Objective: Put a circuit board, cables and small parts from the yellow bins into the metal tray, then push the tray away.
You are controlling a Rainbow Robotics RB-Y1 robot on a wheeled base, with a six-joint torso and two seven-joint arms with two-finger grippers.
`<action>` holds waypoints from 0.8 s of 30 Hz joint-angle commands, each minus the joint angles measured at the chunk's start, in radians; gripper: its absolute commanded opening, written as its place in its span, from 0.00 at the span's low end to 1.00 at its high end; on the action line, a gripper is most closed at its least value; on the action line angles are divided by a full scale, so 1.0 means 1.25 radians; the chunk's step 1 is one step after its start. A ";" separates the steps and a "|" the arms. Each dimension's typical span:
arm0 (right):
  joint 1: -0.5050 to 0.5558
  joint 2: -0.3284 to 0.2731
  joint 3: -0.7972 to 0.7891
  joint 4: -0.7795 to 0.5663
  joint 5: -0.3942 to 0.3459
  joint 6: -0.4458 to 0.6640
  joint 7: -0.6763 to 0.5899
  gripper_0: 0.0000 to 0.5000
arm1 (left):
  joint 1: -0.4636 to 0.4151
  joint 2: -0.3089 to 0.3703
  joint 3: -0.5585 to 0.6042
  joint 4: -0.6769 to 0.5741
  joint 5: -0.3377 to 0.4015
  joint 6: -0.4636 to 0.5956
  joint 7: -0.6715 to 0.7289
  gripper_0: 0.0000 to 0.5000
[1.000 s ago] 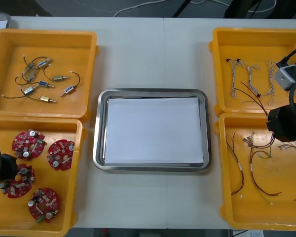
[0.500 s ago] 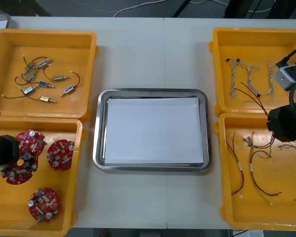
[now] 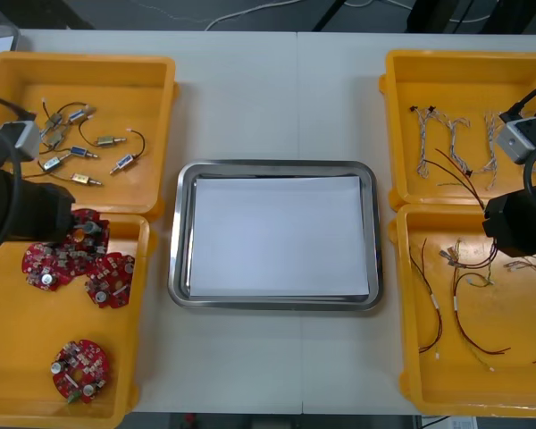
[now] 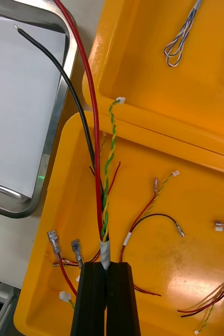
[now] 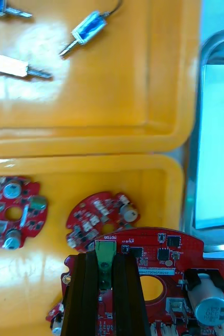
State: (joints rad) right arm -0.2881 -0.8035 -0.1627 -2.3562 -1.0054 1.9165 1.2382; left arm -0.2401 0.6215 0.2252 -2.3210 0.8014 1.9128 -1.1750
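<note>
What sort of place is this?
Likely an electronics kitting bench: yellow bins of circuit boards, cables, small parts flank a metal tray; over them left gripper holds a board, right gripper cables.

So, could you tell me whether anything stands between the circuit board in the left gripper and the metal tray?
Only the yellow bin, whose side wall the circuit board, clamped in the left gripper, must clear. Past the wall lies bare table, and the metal tray has nothing visible on its white inside.
</note>
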 commanded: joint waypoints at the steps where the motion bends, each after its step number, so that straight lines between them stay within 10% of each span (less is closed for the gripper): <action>1: -0.019 0.007 0.007 -0.021 0.005 0.003 -0.010 0.00 | -0.083 0.046 -0.098 -0.029 -0.005 0.006 0.195 0.00; 24: -0.019 0.007 0.007 -0.021 0.005 0.003 -0.010 0.00 | -0.377 0.113 -0.491 0.028 0.046 0.006 0.671 0.00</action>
State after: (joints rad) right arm -0.2883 -0.8035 -0.1626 -2.3563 -1.0053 1.9166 1.2382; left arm -0.6237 0.7264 -0.3207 -2.2947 0.8513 1.9132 -0.5360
